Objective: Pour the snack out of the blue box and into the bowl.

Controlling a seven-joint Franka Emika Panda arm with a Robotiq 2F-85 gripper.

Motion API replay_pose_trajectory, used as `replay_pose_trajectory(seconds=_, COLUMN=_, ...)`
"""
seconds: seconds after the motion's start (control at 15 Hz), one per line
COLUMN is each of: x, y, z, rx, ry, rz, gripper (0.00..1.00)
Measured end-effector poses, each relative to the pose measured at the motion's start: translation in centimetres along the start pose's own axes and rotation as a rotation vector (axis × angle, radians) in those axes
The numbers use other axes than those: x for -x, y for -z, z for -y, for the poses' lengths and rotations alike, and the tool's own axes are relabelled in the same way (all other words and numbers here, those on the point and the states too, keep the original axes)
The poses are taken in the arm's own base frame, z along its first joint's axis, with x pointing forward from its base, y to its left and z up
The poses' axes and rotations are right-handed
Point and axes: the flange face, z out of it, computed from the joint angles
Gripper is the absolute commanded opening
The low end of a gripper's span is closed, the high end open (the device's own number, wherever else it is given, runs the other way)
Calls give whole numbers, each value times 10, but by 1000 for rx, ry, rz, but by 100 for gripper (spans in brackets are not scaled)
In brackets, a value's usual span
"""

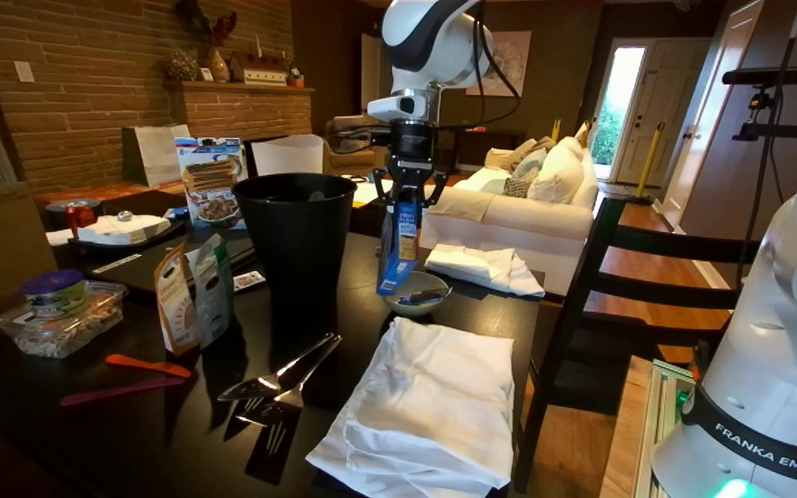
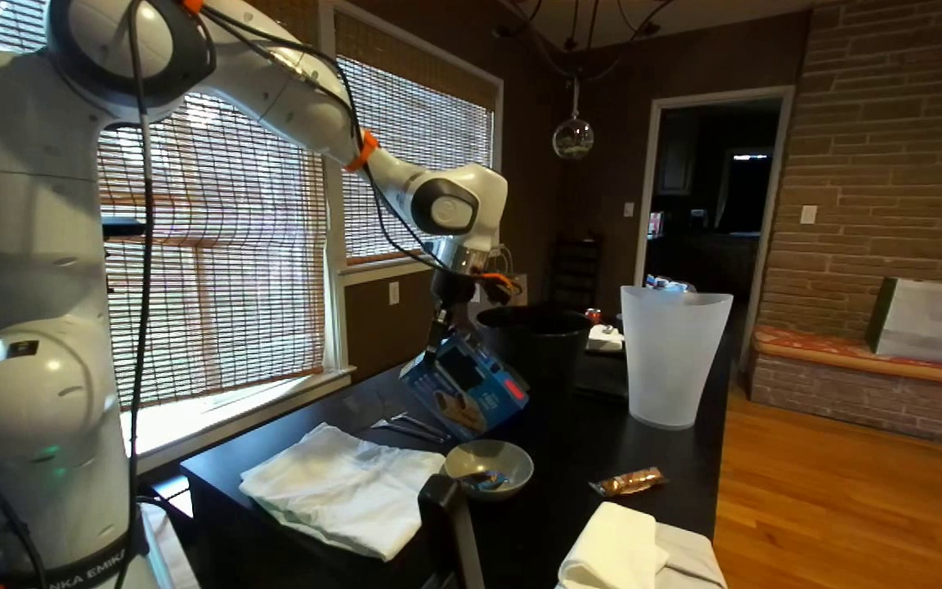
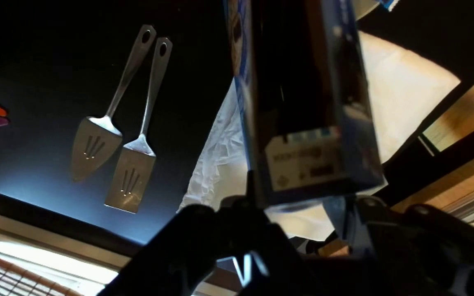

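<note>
My gripper [image 1: 409,196] is shut on the upper end of the blue box [image 1: 402,242], with a finger on either side. In an exterior view the box [image 2: 475,388] hangs tilted, its lower corner just above the rim of the pale grey bowl [image 2: 479,454]. The bowl [image 1: 418,309] holds blue wrapped snack packets [image 1: 423,297]. I cannot tell whether the box touches the bowl. In the wrist view the box [image 3: 307,164] fills the upper middle between the dark fingers [image 3: 303,201]. Only a sliver of the bowl [image 3: 364,8] shows there; the box's opening is hidden.
A tall black bin [image 1: 295,256] stands close beside the box. A frosted white bin [image 2: 671,368] and a brown wrapped bar [image 2: 630,483] are on the table. A white cloth [image 1: 433,401] and metal servers [image 3: 113,135] lie near the bowl. A chair [image 1: 668,238] stands at the edge.
</note>
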Motion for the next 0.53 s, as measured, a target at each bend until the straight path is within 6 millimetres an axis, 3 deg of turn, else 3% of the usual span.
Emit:
replay_pose_trajectory(seconds=0.33, x=-12, y=0, z=-18, rx=-27, ry=101, rz=78, gripper=16)
replay_pose_trajectory(seconds=0.53, x=-14, y=-10, z=-20, rx=-57, ry=154, rz=124, gripper=16)
